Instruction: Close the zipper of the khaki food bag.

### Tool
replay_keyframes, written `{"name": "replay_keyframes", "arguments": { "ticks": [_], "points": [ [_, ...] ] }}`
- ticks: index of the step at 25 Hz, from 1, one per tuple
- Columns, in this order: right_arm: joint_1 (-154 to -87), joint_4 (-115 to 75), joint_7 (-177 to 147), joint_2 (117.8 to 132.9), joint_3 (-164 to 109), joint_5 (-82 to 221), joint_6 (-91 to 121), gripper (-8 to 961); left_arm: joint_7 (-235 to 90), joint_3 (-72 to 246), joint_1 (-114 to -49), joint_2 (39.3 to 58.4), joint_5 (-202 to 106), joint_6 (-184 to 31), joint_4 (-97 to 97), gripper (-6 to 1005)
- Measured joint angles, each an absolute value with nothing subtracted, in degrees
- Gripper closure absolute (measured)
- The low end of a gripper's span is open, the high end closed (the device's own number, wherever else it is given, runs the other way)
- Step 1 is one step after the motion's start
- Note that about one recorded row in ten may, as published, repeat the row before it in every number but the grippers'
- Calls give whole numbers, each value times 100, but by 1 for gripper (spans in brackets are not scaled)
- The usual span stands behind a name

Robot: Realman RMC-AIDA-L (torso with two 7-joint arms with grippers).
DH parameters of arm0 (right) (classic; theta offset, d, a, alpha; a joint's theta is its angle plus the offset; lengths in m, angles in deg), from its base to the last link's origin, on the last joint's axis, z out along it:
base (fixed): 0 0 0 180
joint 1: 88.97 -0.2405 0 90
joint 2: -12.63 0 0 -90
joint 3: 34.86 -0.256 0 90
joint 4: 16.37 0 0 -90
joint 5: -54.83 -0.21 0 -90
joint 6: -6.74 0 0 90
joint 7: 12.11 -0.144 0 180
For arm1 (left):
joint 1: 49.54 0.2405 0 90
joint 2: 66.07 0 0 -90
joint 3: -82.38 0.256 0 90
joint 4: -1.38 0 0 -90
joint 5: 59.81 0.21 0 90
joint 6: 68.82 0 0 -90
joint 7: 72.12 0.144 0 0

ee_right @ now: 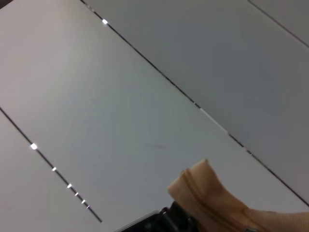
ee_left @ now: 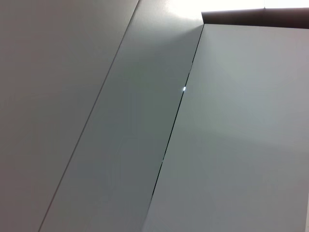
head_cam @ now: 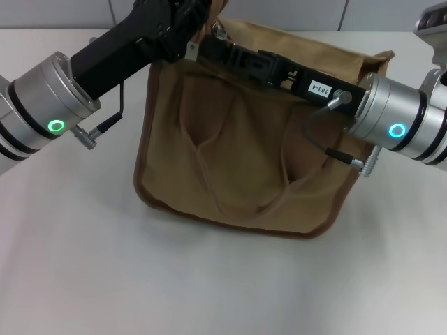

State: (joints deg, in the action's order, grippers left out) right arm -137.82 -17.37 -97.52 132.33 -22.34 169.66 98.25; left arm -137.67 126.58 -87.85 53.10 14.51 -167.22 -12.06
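Canvas of the khaki food bag (head_cam: pixel 237 167), standing on the table (head_cam: pixel 105 265), looks soft, so I brace beside the zipper (ee_right: pixel 195 193); the right end effector grips the bag, but I cannot tell the left one's grip.

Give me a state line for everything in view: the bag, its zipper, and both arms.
Tan canvas food bag with brown piping: upright on the white table, top edge held up.
Zipper: hidden behind the arms in the head view; a bunched strip of khaki tape shows in the right wrist view.
Left gripper: at the bag's top left corner.
Right gripper: lying along the bag's top edge.
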Motion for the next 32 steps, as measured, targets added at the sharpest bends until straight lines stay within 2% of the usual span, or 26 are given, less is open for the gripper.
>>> {"name": "replay_keyframes", "arguments": {
  "ticks": [2, 7, 12, 18, 29, 32],
  "points": [
    [-13773, -1734, -9765, 13233, -2241, 16959, 9786, 955, -13767, 12658, -8785, 5310, 1451, -16711, -1206, 956],
    [-13748, -1724, -9779, 13233, -2229, 16963, 9752, 799, -13763, 12644, -8785, 5310, 1453, -16691, -1206, 955],
    [-13722, -1738, -9721, 13233, -2225, 16981, 9743, 595, -13761, 12599, -8785, 5311, 1454, -16647, -1206, 954],
    [-13675, -1741, -9682, 13233, -2228, 16985, 9716, 497, -13760, 12591, -8785, 5311, 1455, -16627, -1207, 953],
    [-13588, -1743, -9495, 13231, -2266, 16970, 9698, 541, -13759, 12588, -8757, 5311, 1372, -16621, -1208, 952],
    [-13590, -1743, -9493, 13226, -2260, 16968, 9705, 740, -13759, 12587, -8755, 5311, 1371, -16621, -1208, 951]
  ]
}}
